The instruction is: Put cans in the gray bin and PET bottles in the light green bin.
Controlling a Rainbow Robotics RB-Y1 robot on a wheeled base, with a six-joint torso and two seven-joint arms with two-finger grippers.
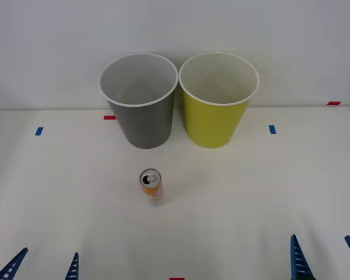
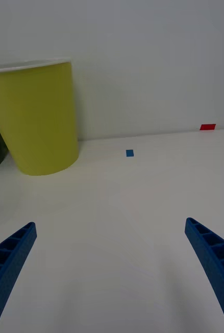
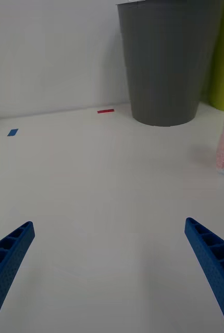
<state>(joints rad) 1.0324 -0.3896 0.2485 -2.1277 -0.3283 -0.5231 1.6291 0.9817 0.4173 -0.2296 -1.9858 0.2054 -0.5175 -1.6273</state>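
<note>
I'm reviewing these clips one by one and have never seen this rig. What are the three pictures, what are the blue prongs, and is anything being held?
A two-armed robot faces a white table. One picture looks down from above its arms; the other two come from cameras on each wrist. The blue ribbed prongs are claw fingers: the left claw and right claw both sit open at the near edge, holding nothing. An orange-and-white drink can stands upright mid-table. Behind it stand the gray bin and, to its right, the light green bin. Small red and blue tape marks dot the table.
</note>
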